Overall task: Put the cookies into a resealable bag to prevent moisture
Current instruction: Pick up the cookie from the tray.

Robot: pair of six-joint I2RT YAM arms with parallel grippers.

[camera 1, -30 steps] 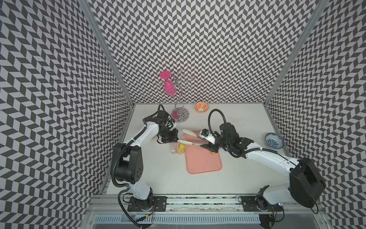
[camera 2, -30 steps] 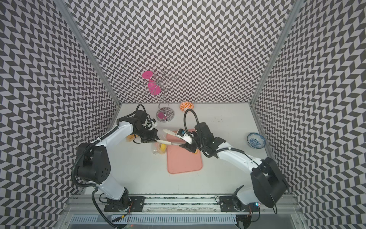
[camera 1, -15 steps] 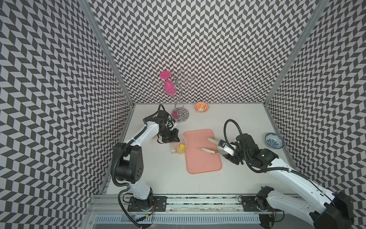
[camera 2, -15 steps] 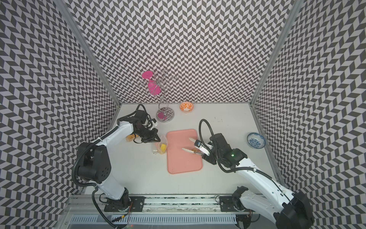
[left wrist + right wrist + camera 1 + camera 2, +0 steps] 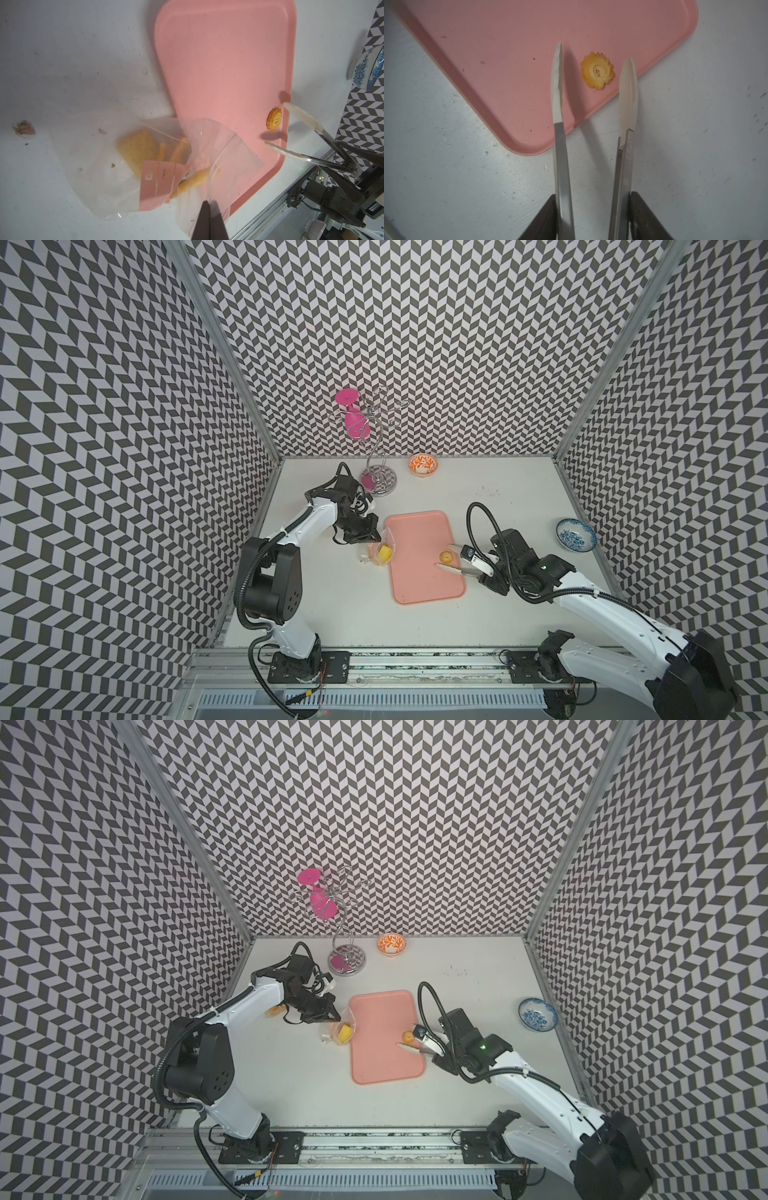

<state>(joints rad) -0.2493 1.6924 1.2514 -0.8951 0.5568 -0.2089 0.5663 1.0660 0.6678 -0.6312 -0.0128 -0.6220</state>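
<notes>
A clear resealable bag [image 5: 99,149] lies on the table against the pink tray's [image 5: 218,52] left edge, with several yellow cookies [image 5: 137,147] inside. My left gripper [image 5: 208,204] is shut on the bag's mouth edge, holding it up; both top views show this [image 5: 372,533] [image 5: 334,1016]. My right gripper [image 5: 592,197] is shut on metal tongs [image 5: 559,149]. The tongs' white tips stand apart on either side of one round swirl cookie [image 5: 597,70], which lies on the tray near its right edge [image 5: 447,557]. The tips are not touching it. An orange piece [image 5: 272,1011] lies beside the left arm.
A wire glass stand [image 5: 380,483] holding a pink glass stands at the back, with an orange bowl [image 5: 423,465] beside it. A blue-and-white bowl [image 5: 576,534] sits near the right wall. The patterned walls close in three sides.
The right arm has pulled back from the bag's mouth to the tray's right edge, and the tongs now straddle the swirl cookie. The left gripper has kept its hold on the bag.
</notes>
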